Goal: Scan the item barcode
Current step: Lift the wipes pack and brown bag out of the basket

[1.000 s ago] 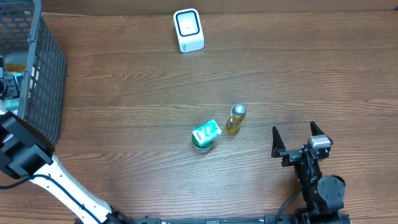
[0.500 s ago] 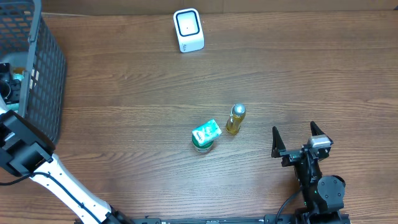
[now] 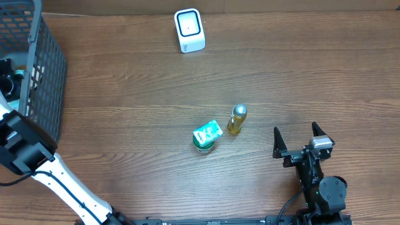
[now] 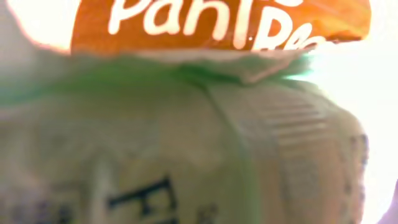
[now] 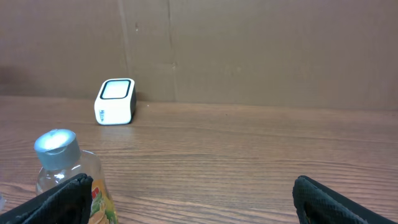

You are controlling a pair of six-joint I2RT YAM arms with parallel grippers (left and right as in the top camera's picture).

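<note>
Step in hand: by my reading, picking an item out of the grey plastic basket (image 3: 44,69) at the bench's (image 3: 125,94) far left corner, ahead of any scan.
Left gripper (image 3: 7,84): reaches into the basket; its jaws are not visible, so how far apart they stand, and whether they hold anything, I cannot tell.
Left wrist view: filled by a pale green packet (image 4: 186,149) under an orange wrapper (image 4: 217,25), very close and blurred.
Right gripper (image 3: 301,142): parked near the front edge, jaws spread wide, empty.
Scanner (image 3: 189,30): white, at the far edge, well apart from the basket.
On the bench: green carton (image 3: 207,135) just beside a small oil bottle (image 3: 237,120).
Next move: likely a lift clear of the basket, then the barcode turned to the scanner.
</note>
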